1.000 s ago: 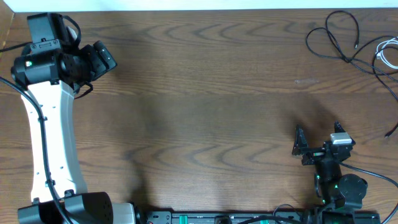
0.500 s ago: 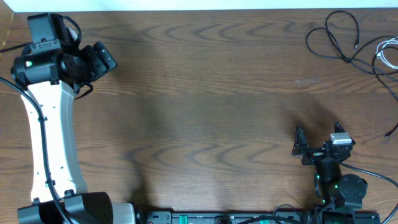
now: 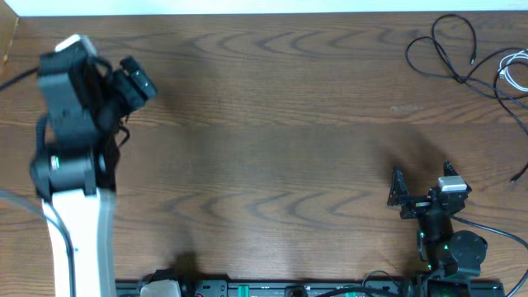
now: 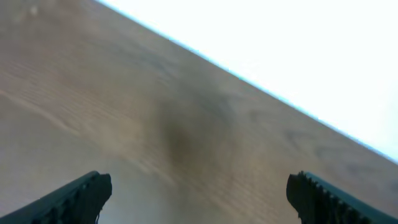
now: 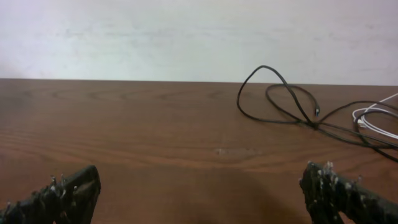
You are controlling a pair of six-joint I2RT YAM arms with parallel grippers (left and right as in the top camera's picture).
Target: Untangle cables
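The thin black cables (image 3: 452, 51) lie in loose crossing loops at the table's far right corner, with the white cord (image 3: 513, 71) beside them at the right edge. In the right wrist view the black cables (image 5: 292, 106) and the white cord (image 5: 375, 121) lie ahead to the right. My right gripper (image 3: 422, 176) is open and empty near the front right, well short of the cables; it also shows in the right wrist view (image 5: 199, 186). My left gripper (image 3: 134, 79) is at the far left, open and empty in its blurred wrist view (image 4: 199, 190), far from the cables.
The wooden table (image 3: 272, 140) ends at a white back edge (image 3: 247, 7). A black rail with electronics (image 3: 289, 289) runs along the front edge. Thicker black arm leads (image 3: 495, 231) trail from the right arm's base.
My left arm has swung: its white link and wrist have turned and shifted, and its wrist view is motion-blurred. The right arm and the cables have not moved.
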